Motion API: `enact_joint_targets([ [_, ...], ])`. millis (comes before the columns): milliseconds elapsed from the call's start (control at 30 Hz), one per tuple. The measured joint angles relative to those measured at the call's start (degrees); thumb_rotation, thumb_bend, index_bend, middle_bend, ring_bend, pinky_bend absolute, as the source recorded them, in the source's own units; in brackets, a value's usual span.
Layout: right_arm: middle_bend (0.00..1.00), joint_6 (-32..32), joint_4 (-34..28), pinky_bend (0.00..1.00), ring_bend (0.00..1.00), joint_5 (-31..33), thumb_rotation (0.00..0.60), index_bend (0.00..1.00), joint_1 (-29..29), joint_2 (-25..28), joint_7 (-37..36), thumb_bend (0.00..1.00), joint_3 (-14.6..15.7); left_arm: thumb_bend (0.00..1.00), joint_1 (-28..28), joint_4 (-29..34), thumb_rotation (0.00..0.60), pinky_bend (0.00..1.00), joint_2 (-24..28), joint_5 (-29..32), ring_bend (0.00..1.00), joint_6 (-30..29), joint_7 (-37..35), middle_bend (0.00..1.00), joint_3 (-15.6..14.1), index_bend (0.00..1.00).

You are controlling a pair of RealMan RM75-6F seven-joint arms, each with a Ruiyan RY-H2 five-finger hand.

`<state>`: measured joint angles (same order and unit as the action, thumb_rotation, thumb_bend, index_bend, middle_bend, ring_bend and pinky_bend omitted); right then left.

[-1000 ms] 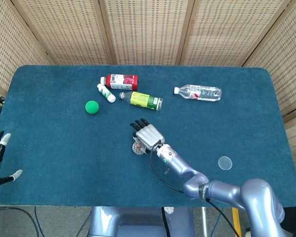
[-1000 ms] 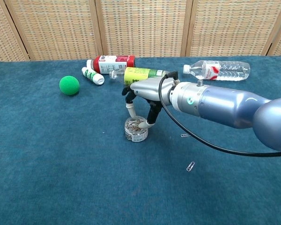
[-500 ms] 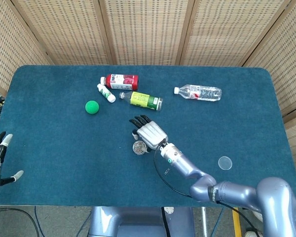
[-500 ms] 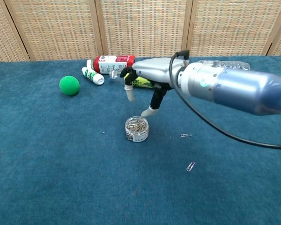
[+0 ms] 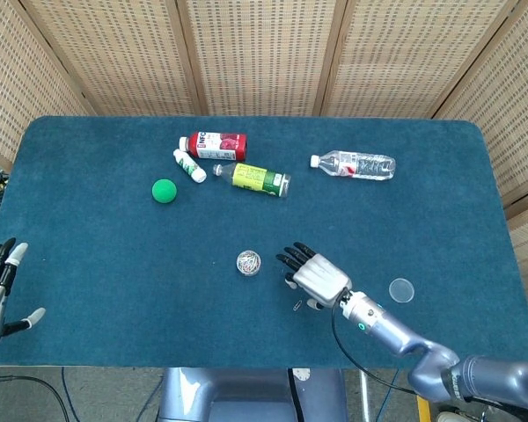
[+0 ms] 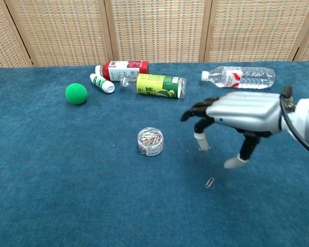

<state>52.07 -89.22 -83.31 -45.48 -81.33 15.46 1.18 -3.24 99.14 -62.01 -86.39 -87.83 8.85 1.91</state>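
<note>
Two loose paper clips (image 6: 209, 182) just beneath right hand (image 6: 242, 116); fingers (image 6: 200, 138) spread, holding nothing. Clip jar (image 6: 150, 141) left of it.

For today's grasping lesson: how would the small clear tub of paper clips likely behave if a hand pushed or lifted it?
The tub of paper clips stands upright and squat, so a push would probably slide it on the cloth rather than tip it. It looks open-topped, so tilting it may spill clips; two loose clips already lie nearby. It seems light, and its smooth wall possibly slippery.

clip jar (image 5: 248, 262) left of right hand (image 5: 315, 275), bottles (image 5: 252, 178) behind
</note>
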Motion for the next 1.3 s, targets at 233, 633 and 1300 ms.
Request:
enact_joint_targets([
  [233,0.08,-1.44,-0.9,0.05,0.0,5.35,0.6,0.46,0.85,-2.05,0.97,0.22,-0.74,0.0,0.08,0.03,0.6,0.0,0.08,0.04,0.0,0.07,-0.18,0.0,-0.02,0.0],
  [633,0.08,-5.01,-0.8,0.05,0.0,18.38,0.6,0.47,0.15,-8.55,7.29,0.33,-3.88,0.0,-0.17,-0.29,0.6,0.0,0.2,0.84,0.0,0.75,-0.67,0.0,0.32,0.0],
  [1300,0.08,-5.54,1.5,0.05,0.0,17.66,0.6,0.47,-0.23,-9.24,10.09,0.33,-1.57,0.0,-0.29,-0.41,0.6,0.0,0.01,1.1,0.0,0.99,-0.3,0.0,0.43,0.0],
])
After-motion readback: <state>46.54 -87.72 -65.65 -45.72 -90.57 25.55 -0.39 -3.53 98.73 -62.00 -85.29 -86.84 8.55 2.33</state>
